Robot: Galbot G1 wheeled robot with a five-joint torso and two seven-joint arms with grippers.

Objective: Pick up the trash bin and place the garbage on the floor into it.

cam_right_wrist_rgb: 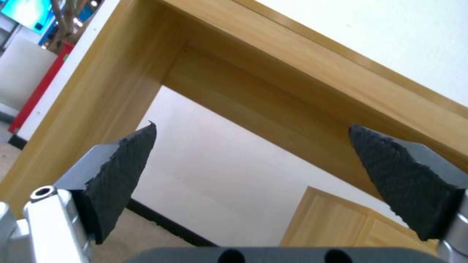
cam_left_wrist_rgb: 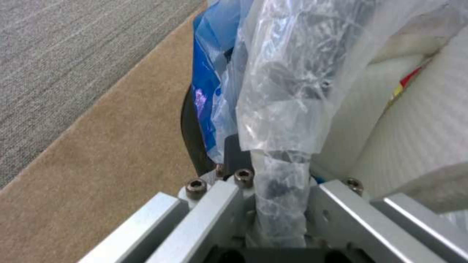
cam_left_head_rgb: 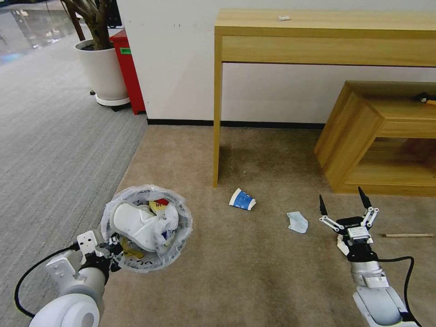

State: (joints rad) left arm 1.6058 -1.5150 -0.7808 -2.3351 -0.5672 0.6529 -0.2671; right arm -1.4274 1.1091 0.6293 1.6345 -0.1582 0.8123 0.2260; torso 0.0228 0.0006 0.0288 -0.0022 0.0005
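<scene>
Nearest the robot, lower left: left gripper (cam_left_head_rgb: 110,253) clamped on rim of trash bin (cam_left_head_rgb: 179,236), bag plastic bunched betw. fingers (cam_left_wrist_rgb: 222,215) in left wrist view. Bin sits on beige floor (cam_left_head_rgb: 254,272), close to seam w/ grey striped carpet (cam_left_head_rgb: 54,150). Bin contents partly hidden by liner: white slipper (cam_left_head_rgb: 134,225) plain, red & yellow scraps hard to make out. Lower right: right gripper (cam_left_head_rgb: 343,203) spread wide, holding nothing, touching nothing. Just beside it, pale blue mask (cam_left_head_rgb: 297,221); wooden stick (cam_left_head_rgb: 407,235) to its right. Farther: blue-white paper cup (cam_left_head_rgb: 242,200) on its side near leg of wooden table (cam_left_head_rgb: 318,36). Low wooden shelf (cam_left_head_rgb: 377,136) cut off at right edge. Far back left: white planter pot (cam_left_head_rgb: 102,72), red box (cam_left_head_rgb: 129,72), white wall (cam_left_head_rgb: 168,59).
</scene>
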